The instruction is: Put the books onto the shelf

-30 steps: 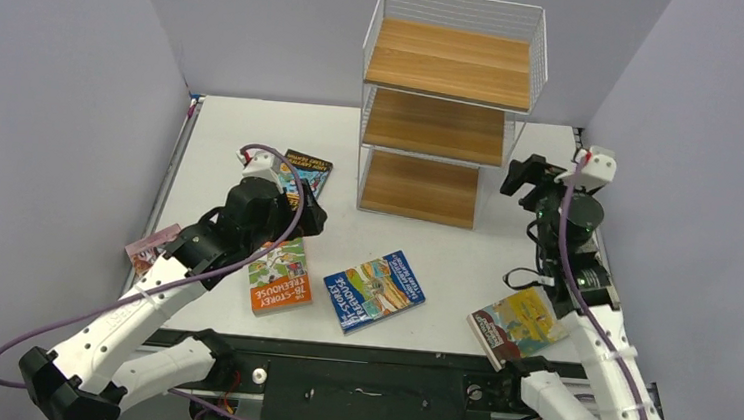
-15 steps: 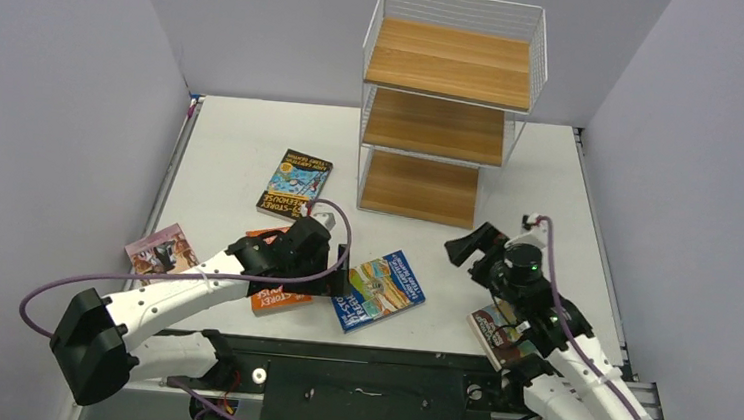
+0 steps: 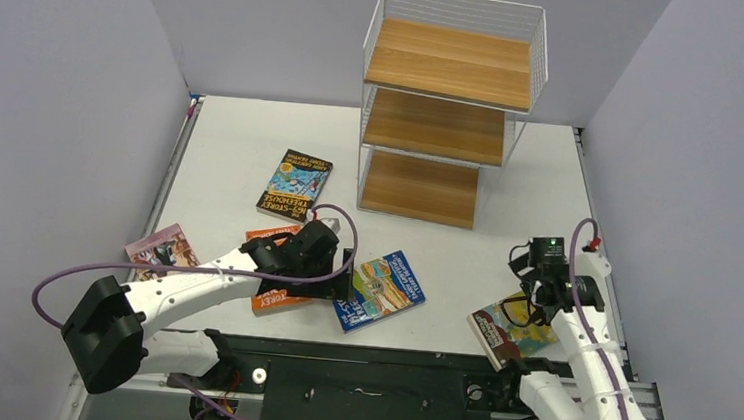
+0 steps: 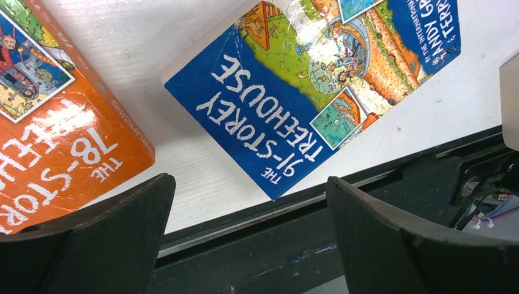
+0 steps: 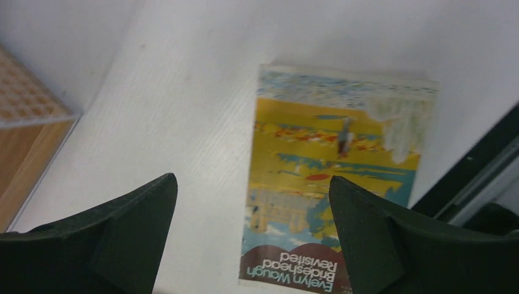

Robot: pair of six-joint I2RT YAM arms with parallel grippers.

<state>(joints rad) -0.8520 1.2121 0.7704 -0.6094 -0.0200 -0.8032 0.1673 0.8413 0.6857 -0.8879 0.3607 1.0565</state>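
Pulled back from the shelf (image 3: 445, 125) since a second ago, my left claw (image 4: 248, 184) and right claw (image 5: 252, 180) gape empty over the white table (image 3: 233, 139), lilac walls (image 3: 46, 94) around.

A thin blue paperback with a cartoon treehouse cover (image 4: 294, 92) carries white hand-drawn capitals reading "THE 91-STOREY TREEHOUSE", seen upside down in the left wrist view. Near its far edge, white capitals begin "ANDY GR" and "TERR", both cut off by the frame. Just beside it, a thin orange paperback (image 4: 55, 141) shows white capitals "THE 78-STOR", the rest cut off. In the right wrist view, a thin yellow-brown paperback (image 5: 333, 184) has a dark red band with white print, upside down: "Evelyn Waugh, Brideshead Revisited". From overhead, yellow lettering on a dark black-and-blue paperback (image 3: 295, 185) is too small to read.
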